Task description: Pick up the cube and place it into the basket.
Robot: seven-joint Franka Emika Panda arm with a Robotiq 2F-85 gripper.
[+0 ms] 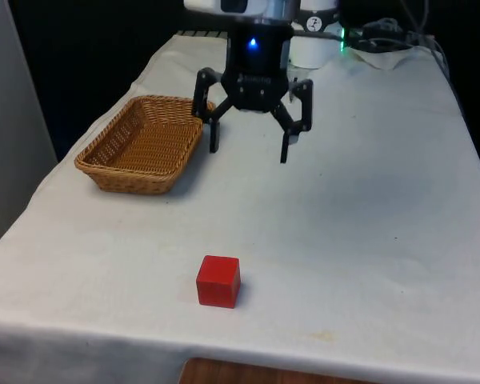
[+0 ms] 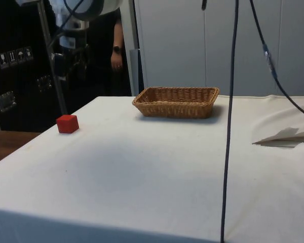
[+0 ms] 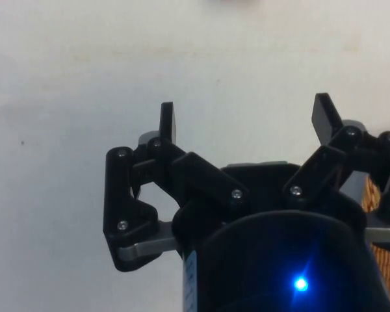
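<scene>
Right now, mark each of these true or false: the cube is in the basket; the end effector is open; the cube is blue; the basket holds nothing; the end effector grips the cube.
1. The cube is in the basket. False: it sits on the white cloth, apart from the basket.
2. The end effector is open. True.
3. The cube is blue. False: it is red.
4. The basket holds nothing. True, as far as the front view shows its inside.
5. The end effector grips the cube. False: it hangs above the cloth beside the basket, with nothing between its fingers.
</scene>
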